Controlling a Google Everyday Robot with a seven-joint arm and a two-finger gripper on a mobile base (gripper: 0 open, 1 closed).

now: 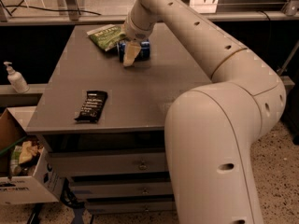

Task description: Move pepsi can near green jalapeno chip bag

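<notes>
The pepsi can (143, 50) is blue and lies on its side on the grey table (140, 92), near the far edge. The green jalapeno chip bag (106, 35) lies flat just to the can's left, close to it. My gripper (131, 55) reaches down from the long white arm and sits right at the can, over its left half, hiding part of it. The can rests on the table surface.
A narrow black wrapped bar (91, 106) lies near the table's front left. A white pump bottle (15, 77) stands on a ledge to the left. An open cardboard box (23, 171) sits on the floor at lower left. My arm's large white body (215, 139) fills the right side.
</notes>
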